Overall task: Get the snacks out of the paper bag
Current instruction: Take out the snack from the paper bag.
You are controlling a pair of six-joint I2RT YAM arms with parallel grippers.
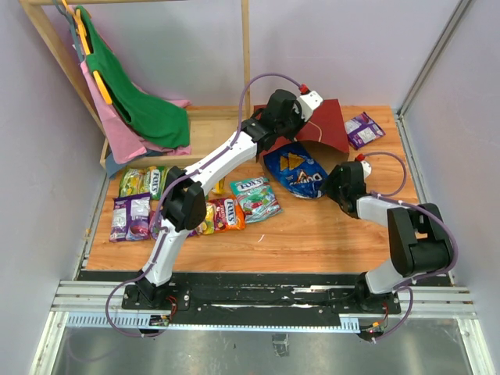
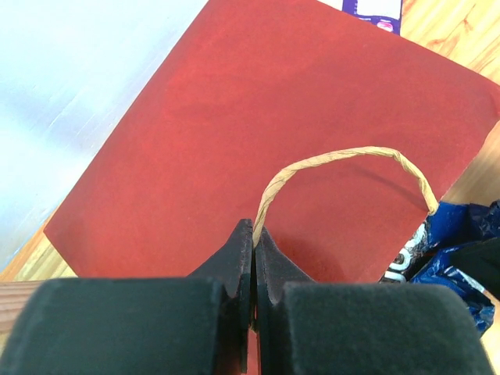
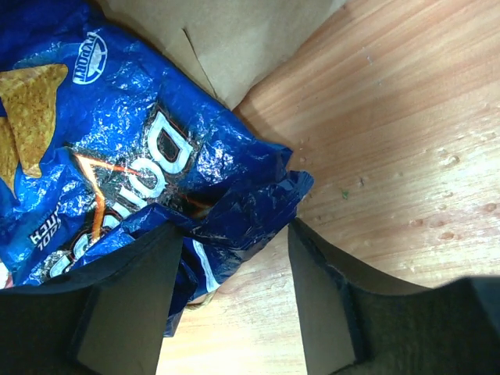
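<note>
Dark red paper bag (image 1: 332,125) sits tented at the far right of the tabletop (image 1: 312,234), its mouth over the far end of the blue Doritos bag (image 1: 295,170). Only the left wrist view shows the left gripper (image 2: 254,234) with jaws pinched together on the tan loop handle (image 2: 344,160). The right wrist view shows the right gripper (image 3: 234,258) with jaws apart, straddling the Doritos bag's corner. Candy packets (image 1: 228,212) lie scattered toward the left edge.

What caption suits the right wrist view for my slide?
Right gripper, jaws open, straddles a corner of the blue Doritos bag on the wooden table, paper bag behind.
</note>
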